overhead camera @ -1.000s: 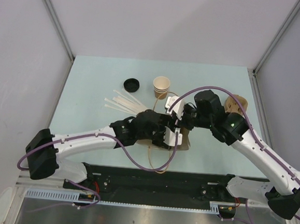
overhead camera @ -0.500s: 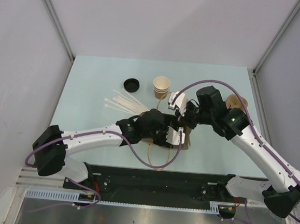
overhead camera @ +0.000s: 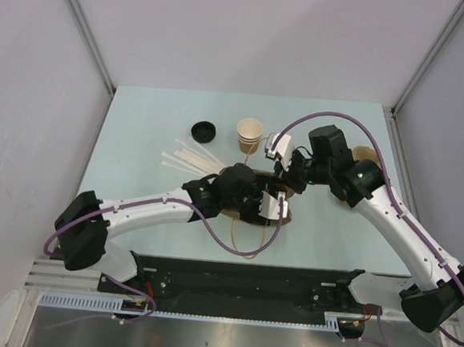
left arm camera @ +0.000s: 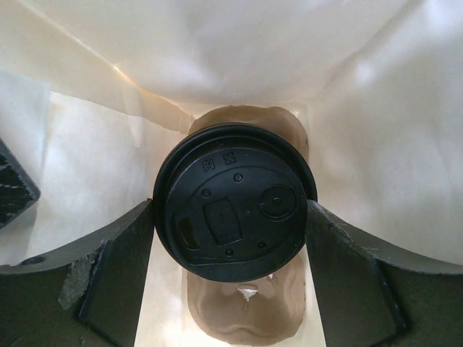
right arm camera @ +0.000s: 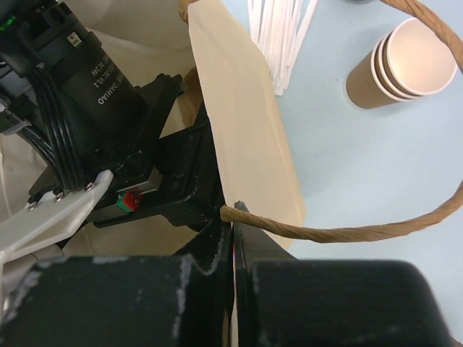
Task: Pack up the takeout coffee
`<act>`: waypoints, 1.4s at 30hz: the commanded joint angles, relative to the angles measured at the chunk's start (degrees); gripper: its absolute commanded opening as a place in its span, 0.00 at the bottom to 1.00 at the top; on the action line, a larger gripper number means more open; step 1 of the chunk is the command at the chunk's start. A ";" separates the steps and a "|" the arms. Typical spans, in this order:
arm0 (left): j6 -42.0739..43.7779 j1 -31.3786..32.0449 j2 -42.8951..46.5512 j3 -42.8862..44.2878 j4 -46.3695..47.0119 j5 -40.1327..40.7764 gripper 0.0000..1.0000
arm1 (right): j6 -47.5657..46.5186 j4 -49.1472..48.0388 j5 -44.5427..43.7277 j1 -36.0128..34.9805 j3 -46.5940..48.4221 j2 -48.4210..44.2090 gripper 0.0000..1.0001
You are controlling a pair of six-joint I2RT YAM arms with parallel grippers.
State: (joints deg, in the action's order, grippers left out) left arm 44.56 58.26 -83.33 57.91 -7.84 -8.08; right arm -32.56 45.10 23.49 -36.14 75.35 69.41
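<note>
The takeout coffee (left arm camera: 235, 213) shows its round black lid from above, down inside the pale paper bag (left arm camera: 217, 58). My left gripper (left arm camera: 231, 238) is shut on it, one dark finger (left arm camera: 108, 275) against each side of the lid. A brown molded cup carrier shows below the cup. From above, the left gripper (overhead camera: 263, 206) reaches into the bag (overhead camera: 286, 220) and the cup is hidden. My right gripper (right arm camera: 233, 217) is shut on the bag's twisted paper handle (right arm camera: 325, 233) at the bag's rim (right arm camera: 246, 123); in the top view it (overhead camera: 289, 180) sits at the bag's far side.
A stack of lidless brown cups (overhead camera: 250, 133) and a loose black lid (overhead camera: 204, 130) stand behind the bag. White straws (overhead camera: 189, 160) lie fanned out to the left. A brown object (overhead camera: 368, 156) is partly hidden behind the right arm. The bag's second handle loops toward the table's near edge.
The left arm has shifted only a little in the bag. The right arm has drawn the handle back and to the right, and the bag's mouth has shifted with it.
</note>
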 commanded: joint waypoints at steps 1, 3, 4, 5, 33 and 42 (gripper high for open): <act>0.01 -0.60 -3.15 3.70 2.30 -3.26 0.15 | 1.00 -0.80 5.87 0.10 1.64 1.26 0.00; 0.27 -0.95 -4.20 4.05 1.86 -2.82 0.15 | 0.83 -0.28 6.13 0.28 1.64 1.43 0.00; 0.27 -1.04 -5.17 4.23 1.69 -2.74 0.14 | 0.65 -0.28 6.39 0.37 1.73 1.69 0.00; 0.36 -1.22 -5.61 4.75 0.90 -2.56 0.15 | 0.74 -0.19 6.48 0.80 1.64 1.70 0.00; -0.96 -6.23 -23.63 19.96 -18.00 -9.33 0.14 | -10.42 5.17 9.30 9.24 4.80 10.22 0.00; -1.22 -7.37 -25.13 20.66 -20.03 -8.53 0.25 | -12.44 6.14 9.47 10.39 4.80 11.45 0.00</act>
State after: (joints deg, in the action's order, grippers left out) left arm 45.01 52.21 -103.33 80.12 -23.99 -18.83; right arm -44.84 43.35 29.69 -25.56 80.29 79.31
